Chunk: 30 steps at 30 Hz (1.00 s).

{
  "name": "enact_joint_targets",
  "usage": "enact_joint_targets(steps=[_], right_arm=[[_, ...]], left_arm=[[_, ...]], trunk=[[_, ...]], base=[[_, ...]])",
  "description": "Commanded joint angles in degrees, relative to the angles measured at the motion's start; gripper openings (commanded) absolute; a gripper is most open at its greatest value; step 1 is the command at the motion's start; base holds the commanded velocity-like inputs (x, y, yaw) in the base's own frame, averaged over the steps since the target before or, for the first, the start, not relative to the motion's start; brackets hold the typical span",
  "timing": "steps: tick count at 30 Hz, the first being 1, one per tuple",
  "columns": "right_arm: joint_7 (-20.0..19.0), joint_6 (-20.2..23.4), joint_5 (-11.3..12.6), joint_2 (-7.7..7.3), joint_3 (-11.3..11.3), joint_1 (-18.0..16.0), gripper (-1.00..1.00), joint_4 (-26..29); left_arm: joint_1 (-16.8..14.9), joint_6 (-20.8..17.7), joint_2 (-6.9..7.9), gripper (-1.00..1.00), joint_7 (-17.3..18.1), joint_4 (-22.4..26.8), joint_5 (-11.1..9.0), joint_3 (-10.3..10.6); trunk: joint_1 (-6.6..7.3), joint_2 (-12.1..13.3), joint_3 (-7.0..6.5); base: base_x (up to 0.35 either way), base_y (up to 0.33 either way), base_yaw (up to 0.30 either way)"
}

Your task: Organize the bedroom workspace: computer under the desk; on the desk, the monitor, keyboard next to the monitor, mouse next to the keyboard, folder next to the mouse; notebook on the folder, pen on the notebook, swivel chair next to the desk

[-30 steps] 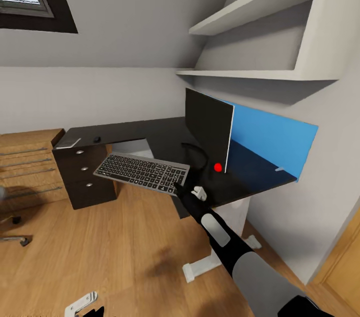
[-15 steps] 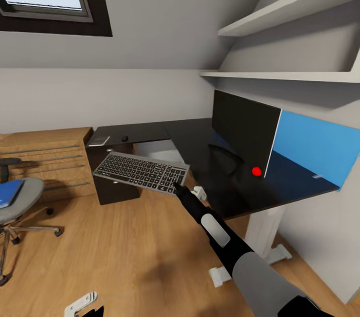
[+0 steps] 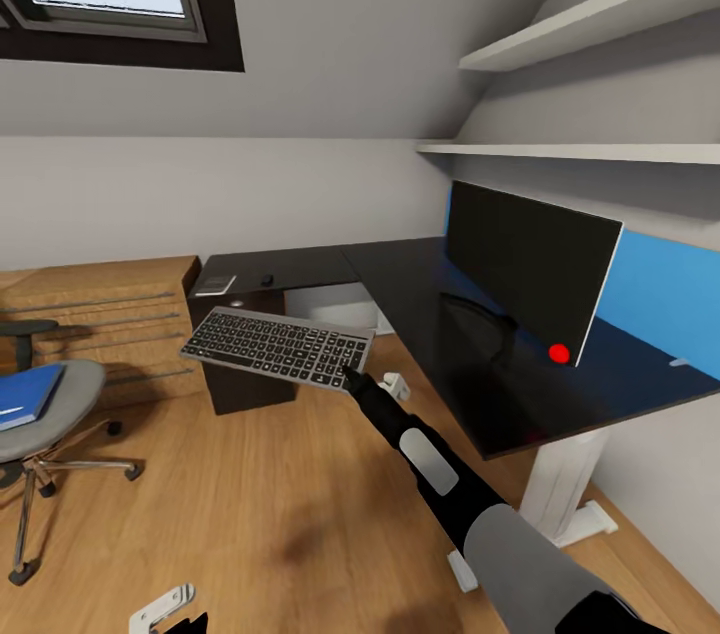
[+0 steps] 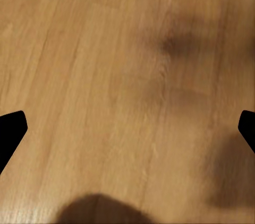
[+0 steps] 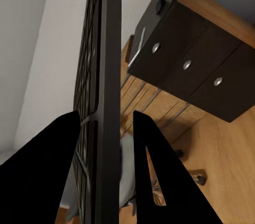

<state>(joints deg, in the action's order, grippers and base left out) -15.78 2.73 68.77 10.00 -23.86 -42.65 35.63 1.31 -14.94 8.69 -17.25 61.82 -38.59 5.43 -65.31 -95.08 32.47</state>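
- My right claw is pinching the keyboard by one corner of its long edge; in the right wrist view my two fingers sit either side of the thin board, clamped on it.
- The keyboard hangs in the air over the wood floor, in front of the desk and clear of its black top, tilted slightly.
- My left claw is spread, its tips wide apart, holding nothing and pointing down at bare floor.
- The monitor stands upright on the desk, towards the blue wall panel, red dot at its lower corner.
- At the far end of the desk, above the drawers, lie the small black mouse and a thin grey notebook.
- The blue folder lies on the seat of the chair, well apart from the desk.
- I judge the step in hand to be the keyboard's placing.
- The next move calls for carrying the keyboard over the desk's front edge, levelling it, and lowering it flat onto the bare top just in front of the monitor.
- Held by one corner, it could swing or droop, so I should go slowly.
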Motion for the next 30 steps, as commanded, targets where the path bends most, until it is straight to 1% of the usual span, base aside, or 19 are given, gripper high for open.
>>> enact_joint_targets(steps=[1,3,4,5,6,8,13,14,15,18,24,26,27,28,29,30], right_arm=[[-0.22,0.19,0.67,0.0,-0.06,-0.05,-1.0,-0.04],[-0.25,0.13,0.75,0.0,-0.05,-0.03,-1.0,-0.04],[-0.93,0.02,0.79,0.0,-0.03,-0.03,-1.0,-0.04],[-2.73,-0.05,0.82,0.0,0.01,-0.02,-1.0,-0.07],[-3.68,-0.06,0.83,0.0,0.02,-0.03,-1.0,-0.09],[-4.8,-0.03,0.83,0.0,0.04,-0.04,-1.0,-0.19],[-5.3,-0.06,0.86,0.0,0.04,-0.04,-1.0,-0.26],[-5.34,-0.07,0.85,0.0,0.04,-0.03,-1.0,-0.27],[-5.34,-0.16,0.84,0.0,0.12,-0.02,-1.0,-0.3],[-5.33,-0.18,0.84,0.0,0.13,-0.03,-1.0,-0.23],[-5.26,-0.36,0.86,0.0,0.16,0.01,-1.0,-0.24],[-5.01,-1.01,0.81,0.0,0.21,-0.03,-1.0,-0.25],[-3.85,-3.18,0.77,0.0,0.27,-0.05,-1.0,-0.23],[-3.48,-3.93,0.77,0.0,0.28,-0.05,-1.0,-0.23],[-2.28,-6.68,0.76,0.0,0.29,-0.06,-1.0,-0.22],[-1.17,-12.02,0.77,0.0,0.3,-0.03,-1.0,-0.21]], left_arm=[[0.01,-0.09,0.07,1.0,-0.5,0.14,-0.52,0.18],[0.01,-0.12,0.06,1.0,-0.5,0.14,-0.52,0.18],[0.01,-0.12,0.03,1.0,-0.5,0.14,-0.52,0.19],[0.01,-0.15,0.02,1.0,-0.5,0.14,-0.52,0.22],[0.01,-0.15,0.02,1.0,-0.5,0.13,-0.52,0.24],[0.01,-0.16,0.01,1.0,-0.5,0.12,-0.49,0.27],[0.01,-0.17,0.01,1.0,-0.5,0.09,-0.22,0.47],[0.01,-0.18,0.01,1.0,-0.5,0.08,0.11,0.6],[0.01,-0.18,0.01,1.0,-0.56,-0.01,1.36,0.85],[0.01,-0.18,0.01,1.0,-0.58,-0.16,1.41,0.96],[0.01,-0.26,-0.03,1.0,-0.65,-0.2,1.35,0.98],[0.01,-0.26,-0.05,1.0,-0.66,-0.21,1.34,0.98],[0.01,-0.26,-0.07,1.0,-0.67,-0.25,1.33,0.98],[0.01,-0.26,-0.07,1.0,-0.69,-0.26,1.33,0.98],[0.01,-0.27,-0.07,1.0,-0.71,-0.28,1.33,0.98],[0.01,-0.27,-0.08,1.0,-0.71,-0.29,1.33,0.98]], trunk=[[0.0,-0.03,0.05],[0.0,-0.03,0.05],[0.0,-0.03,0.05],[0.0,-0.03,0.05],[0.0,-0.03,0.05],[0.0,-0.03,0.05],[0.0,-0.03,0.05],[0.0,-0.03,0.05],[0.0,-0.03,0.05],[0.0,-0.03,0.05],[0.0,-0.03,0.05],[0.0,-0.03,0.05],[0.0,-0.03,0.05],[0.0,-0.03,0.05],[0.0,-0.03,0.05],[0.0,-0.03,0.05]], base=[[0.02,0.03,0.0],[0.012,0.017,0.0],[0.004,0.006,0.0],[0.002,0.003,0.0],[0.001,0.002,0.0],[0.003,0.0,0.0],[0.143,0.0,0.0],[0.273,0.0,0.0],[0.321,0.0,0.0],[0.179,0.0,0.0],[0.023,0.0,0.0],[0.004,0.0,0.0],[0.001,0.0,0.0],[0.001,0.0,0.0],[0.0,0.0,0.0],[0.0,0.0,0.0]])
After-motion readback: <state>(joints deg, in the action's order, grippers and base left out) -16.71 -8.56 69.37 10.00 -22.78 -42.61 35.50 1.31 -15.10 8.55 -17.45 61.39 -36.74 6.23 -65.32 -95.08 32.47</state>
